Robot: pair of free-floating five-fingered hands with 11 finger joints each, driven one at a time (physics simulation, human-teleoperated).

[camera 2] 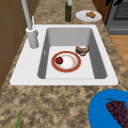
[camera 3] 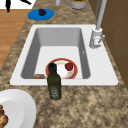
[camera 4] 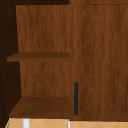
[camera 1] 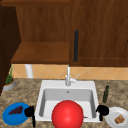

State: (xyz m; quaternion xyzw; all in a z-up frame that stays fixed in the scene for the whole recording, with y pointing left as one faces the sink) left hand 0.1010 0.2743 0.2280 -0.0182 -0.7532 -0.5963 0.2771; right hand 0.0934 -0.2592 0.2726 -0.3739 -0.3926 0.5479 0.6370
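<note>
- The left hand (camera 1: 29, 111) hangs at the near left corner of the sink (camera 1: 42, 86), just beside the blue plate (camera 1: 10, 118) that carries a bunch of dark grapes (camera 1: 16, 110). I cannot tell whether its fingers are spread or curled.
- The right hand (camera 1: 102, 110) hangs at the near right corner of the sink, close to the white plate (camera 1: 111, 121) with a brown pastry (camera 1: 119, 119) on it. Its fingers I cannot make out either.
- Down in the basin lies a red-rimmed plate (camera 2: 66, 61) with a small red fruit (camera 2: 59, 60) on its far part; a brownish item (camera 2: 82, 50) lies just beside it.
- A dark green bottle (camera 3: 54, 82) stands upright on the counter right of the sink.
- The faucet (camera 1: 68, 76) rises at the far edge.
- A potted plant (camera 1: 9, 81) stands far left.
- Above hangs a wooden cabinet (camera 4: 100, 55) with a dark handle (camera 4: 76, 98).
</note>
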